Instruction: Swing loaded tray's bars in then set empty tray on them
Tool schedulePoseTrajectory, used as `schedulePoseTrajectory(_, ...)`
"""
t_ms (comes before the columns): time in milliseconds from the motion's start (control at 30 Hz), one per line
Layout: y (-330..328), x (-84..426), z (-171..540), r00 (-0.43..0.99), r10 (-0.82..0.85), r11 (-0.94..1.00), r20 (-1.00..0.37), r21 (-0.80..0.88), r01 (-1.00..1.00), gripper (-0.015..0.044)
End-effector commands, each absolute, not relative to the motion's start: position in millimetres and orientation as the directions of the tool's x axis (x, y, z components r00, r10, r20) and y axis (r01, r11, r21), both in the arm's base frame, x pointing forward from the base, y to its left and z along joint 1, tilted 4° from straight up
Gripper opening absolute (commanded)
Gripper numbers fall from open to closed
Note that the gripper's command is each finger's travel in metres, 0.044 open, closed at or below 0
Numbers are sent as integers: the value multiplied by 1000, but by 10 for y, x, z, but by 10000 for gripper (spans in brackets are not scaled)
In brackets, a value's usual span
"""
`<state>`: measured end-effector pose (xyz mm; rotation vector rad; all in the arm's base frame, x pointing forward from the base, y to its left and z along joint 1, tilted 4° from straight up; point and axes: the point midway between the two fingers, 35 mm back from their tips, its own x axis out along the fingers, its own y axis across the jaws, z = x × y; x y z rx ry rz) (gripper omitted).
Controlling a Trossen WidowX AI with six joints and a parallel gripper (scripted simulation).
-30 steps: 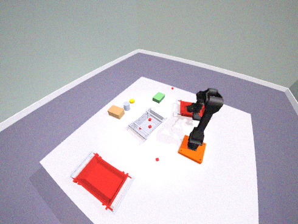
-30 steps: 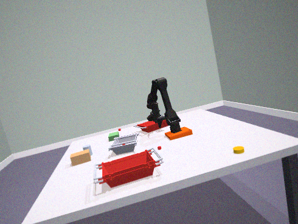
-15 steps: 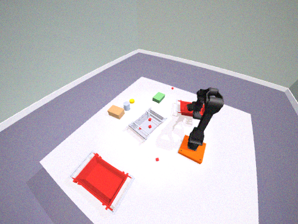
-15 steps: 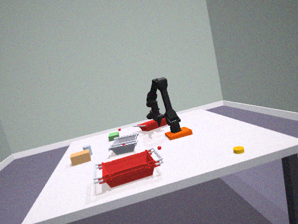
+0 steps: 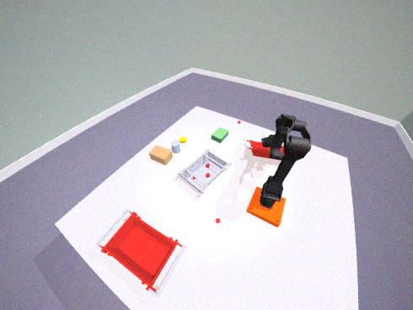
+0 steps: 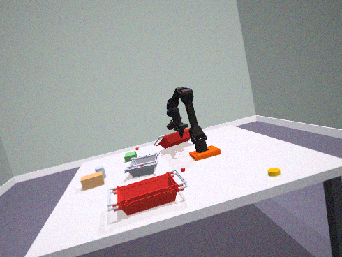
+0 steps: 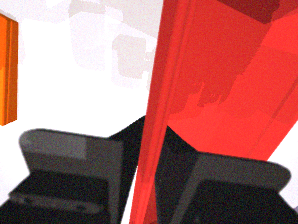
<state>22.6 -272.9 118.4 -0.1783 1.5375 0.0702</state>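
The grey tray (image 5: 201, 176) (image 6: 141, 170) stands mid-table with a few small red blocks inside. Its two wire bars appear to lie across its top near the ends; this is hard to make out exactly. My gripper (image 5: 273, 147) (image 6: 177, 131) (image 7: 150, 121) is shut on the side wall of a red tray (image 5: 259, 149) (image 6: 169, 140) (image 7: 225, 60), one finger on each side. That tray is raised a little off the table and tilted, with a wire bar out past its far end. No block shows inside its visible part; the arm hides the rest.
Another red tray (image 5: 141, 248) (image 6: 150, 192), empty, stands apart with both bars out. The orange base (image 5: 257, 212) (image 6: 207, 153) is beside the held tray. A tan block (image 5: 161, 154) (image 6: 92, 180), blue-grey cylinder (image 5: 175, 146) (image 6: 99, 170) and green block (image 5: 220, 135) (image 6: 130, 156) stand around the grey tray.
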Motion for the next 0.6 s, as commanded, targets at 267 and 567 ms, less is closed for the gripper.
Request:
schedulePoseTrajectory(267,-2851,231,1473,38,-95,982,-995,-100,-161,0)
schedulePoseTrajectory(567,-2982,235,1776,38,-96,982,-995,-101,-161,0)
